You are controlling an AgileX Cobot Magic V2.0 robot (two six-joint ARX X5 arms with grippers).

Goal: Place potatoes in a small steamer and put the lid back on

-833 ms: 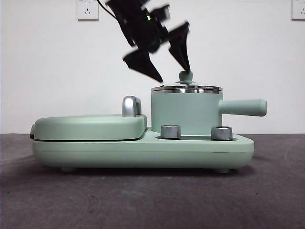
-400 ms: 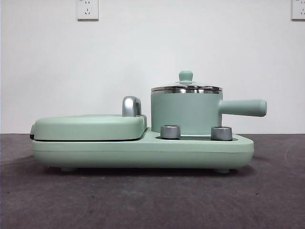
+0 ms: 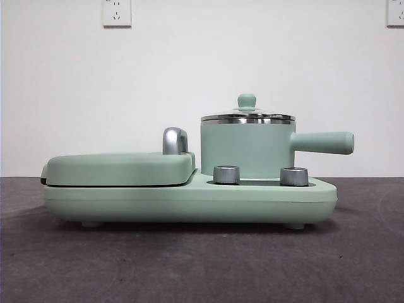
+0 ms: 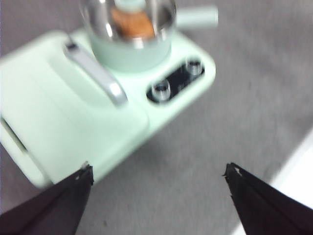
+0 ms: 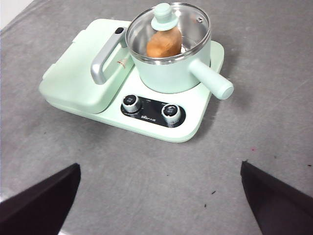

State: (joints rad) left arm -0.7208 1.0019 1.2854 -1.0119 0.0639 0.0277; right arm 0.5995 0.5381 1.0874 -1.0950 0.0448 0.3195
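Observation:
The mint-green steamer pot (image 3: 246, 151) stands on the cooker base, its side handle pointing right. The glass lid (image 3: 247, 115) with its green knob sits on the pot. Through the glass, the right wrist view shows the orange-brown potato (image 5: 164, 43) inside the pot (image 5: 171, 73) under the lid (image 5: 168, 24). The blurred left wrist view shows the potato (image 4: 131, 23) in the pot (image 4: 129, 51) too. My left gripper (image 4: 159, 178) is open and empty, well above and away from the cooker. My right gripper (image 5: 159, 183) is open and empty, high over the table in front of the cooker. Neither gripper shows in the front view.
The mint-green cooker base (image 3: 189, 199) carries a flat griddle cover (image 3: 120, 167) with a chrome handle (image 3: 175, 140) to the left of the pot, and two steel knobs (image 3: 226, 174) at the front. It stands on a dark grey table (image 3: 202, 265). A white wall is behind.
One second ago an open black gripper hung just above the lid's knob in the front view. It has since risen out of that view. The lid stays on the pot.

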